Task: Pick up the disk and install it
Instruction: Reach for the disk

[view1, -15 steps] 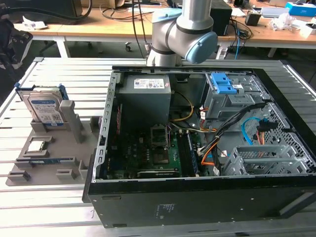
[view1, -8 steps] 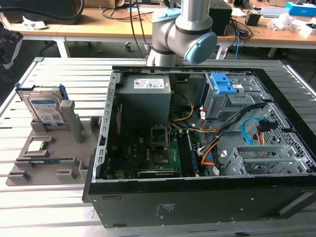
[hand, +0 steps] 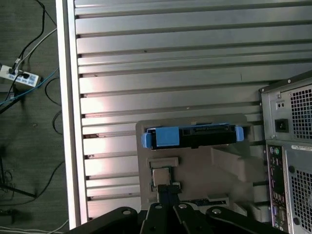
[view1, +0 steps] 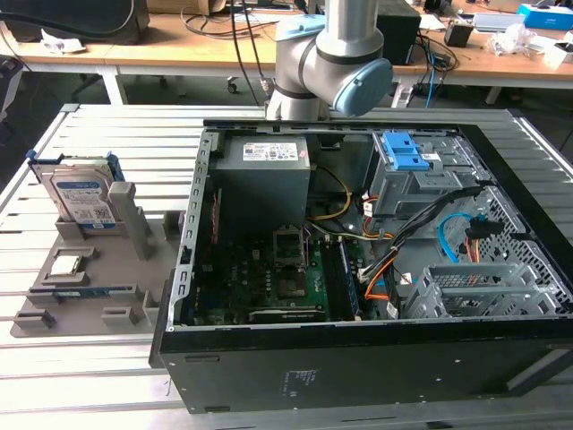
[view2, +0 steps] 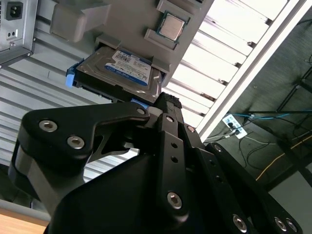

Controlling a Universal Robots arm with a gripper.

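Nearest in the exterior view, an open black computer case point(view1: 358, 367) lying on its side on the slatted metal surface point(view1: 107, 376), motherboard point(view1: 269, 278) exposed and a grey drive cage point(view1: 483, 291) toward the exterior view's right. Deeper inside the case, a blue caddy point(view1: 403, 152) and a grey power-supply box point(view1: 264, 179) at the far side. At the exterior view's left, beside the case, a grey holder point(view1: 89, 269) with a processor chip point(view1: 67, 265) in a near pocket and, farther back, the disk point(view1: 81, 193) standing on edge in a slot, label toward the camera, blue frame around it, untouched. Behind the case, the arm point(view1: 331, 63); beyond that, cluttered desks point(view1: 179, 49). In both wrist views, the pincer point(hand: 168, 187) point(view2: 166, 100) drawn closed with nothing gripped, hanging above the holder near the chip, clear of the disk point(hand: 204, 138) point(view2: 129, 68) just beyond the tip.
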